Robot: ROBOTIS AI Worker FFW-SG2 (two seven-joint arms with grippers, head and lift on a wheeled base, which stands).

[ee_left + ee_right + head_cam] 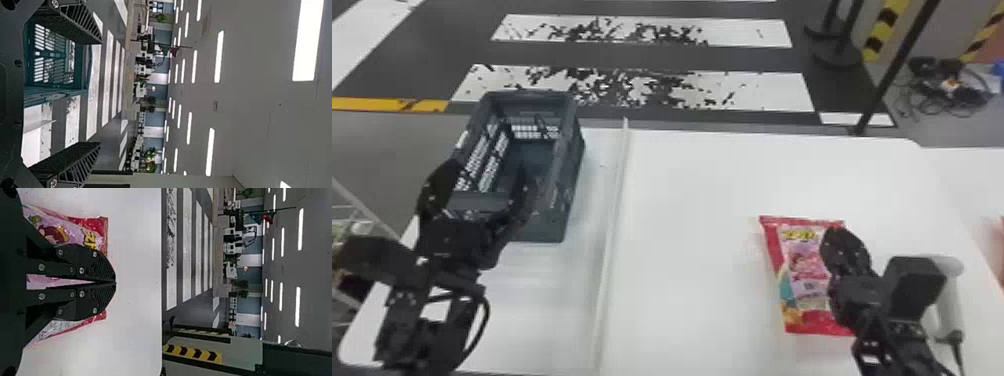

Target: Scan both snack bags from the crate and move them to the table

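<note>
Background: a dark floor [682,57] with worn white bands lies beyond the far edge of a white counter [692,225].

Right gripper [113,282]: closed, fingertips meeting, nothing seen between them. It stands over the right part of a snack bag [807,280]; contact cannot be confirmed. The bag lies flat on the counter, right of its middle and towards the near edge.

Beside this gripper is a pale upright object [948,300] with a dark cord, judged to be the scanner. Farther out, a red item [1002,255] is cut off at the head view's right edge; possibly the second bag, identity unconfirmed.

Left gripper [100,93]: fingers spread wide, nothing gripped, located at the near end of the crate [567,160]. The crate sits towards the counter's far left corner, left of a raised white strip [614,200].

Step in hand: judged to be the handling of one bag after its removal from the crate. Whether it has been scanned cannot be determined. If a scan is due, the next move calls for opening the right gripper, taking up the scanner and pointing it at the bag's code.

Markings: yellow lettering, a cartoon figure and small label panels on the bag; wording not transcribed.
</note>
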